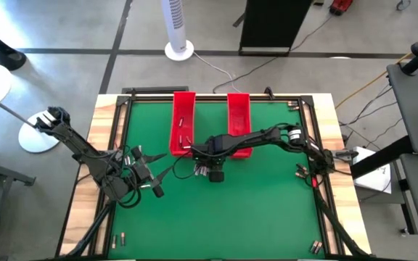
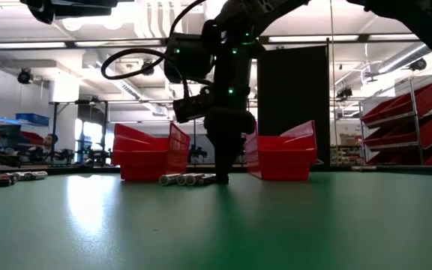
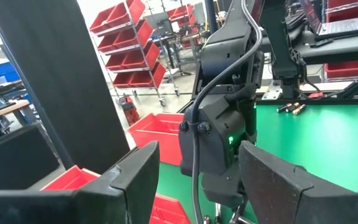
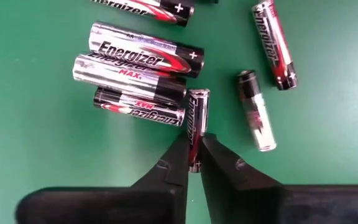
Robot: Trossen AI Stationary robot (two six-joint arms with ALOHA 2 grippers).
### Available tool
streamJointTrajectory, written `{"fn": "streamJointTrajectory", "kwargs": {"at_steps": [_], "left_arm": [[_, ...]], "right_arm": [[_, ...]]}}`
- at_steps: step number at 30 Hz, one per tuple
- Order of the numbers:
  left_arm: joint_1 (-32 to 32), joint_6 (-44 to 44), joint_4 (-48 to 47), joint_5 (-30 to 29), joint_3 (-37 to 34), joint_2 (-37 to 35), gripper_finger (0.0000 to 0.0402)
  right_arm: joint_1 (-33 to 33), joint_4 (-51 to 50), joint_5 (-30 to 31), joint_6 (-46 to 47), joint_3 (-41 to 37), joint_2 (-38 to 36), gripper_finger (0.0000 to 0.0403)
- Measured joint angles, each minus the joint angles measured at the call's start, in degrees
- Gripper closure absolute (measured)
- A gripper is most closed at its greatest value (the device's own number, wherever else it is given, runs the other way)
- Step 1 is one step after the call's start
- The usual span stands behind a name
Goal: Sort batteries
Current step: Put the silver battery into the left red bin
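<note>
I have the right gripper [image 4: 194,163] down on the green bench [image 1: 267,210], just in front of the left-hand red tray [image 1: 183,122], with its jaws nearly closed on one end of a slim battery [image 4: 197,121]. That cell lies at the edge of a cluster of Energizer batteries [image 4: 143,62]; its far end touches the nearest of them. So I judge the step in hand to be the pick: the grip looks taken but nothing is lifted yet. Next I would need a straight rise that keeps the pinched cell from dragging its neighbours, then a carry to whichever tray suits its size. The hold is near one end, so it may swing.

The left gripper [image 3: 197,186] waits well out from that tray, on the near-left part of the bench, jaws spread wide and empty, pointed at the right arm.

The right wrist view alone shows the brand print and the contact between cells. The high view shows a second red tray [image 1: 239,116] beside the first, a few cells already lying in the left-hand tray, and stray batteries [image 1: 118,238] near the bench's front corners. The low view shows a short row of cells by the gripper's foot.
</note>
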Motion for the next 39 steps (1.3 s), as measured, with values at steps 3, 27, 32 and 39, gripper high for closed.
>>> {"fn": "streamJointTrajectory", "kwargs": {"at_steps": [3, 27, 32, 39], "left_arm": [[0.0, -0.3, 0.0, 0.0, 0.0, 0.0, 0.0203], [-0.2, -0.8, 0.3, -0.1, 0.2, 0.0, 0.0203], [-1.6, 0.3, 0.4, 0.0, 1.2, 0.0, 0.0203], [-2.5, 1.1, 0.3, 0.0, 1.3, 0.0, 0.0203]], "right_arm": [[0.0, -0.1, 0.9, 0.0, -0.1, -0.6, 0.0389], [-3.2, 34.0, 6.6, -3.4, 2.2, -10.3, 0.0390], [-5.2, 31.1, 8.9, -0.9, 2.2, -8.3, 0.0381], [-5.4, 31.6, 8.7, 0.1, 2.2, -8.8, 0.0290]]}}
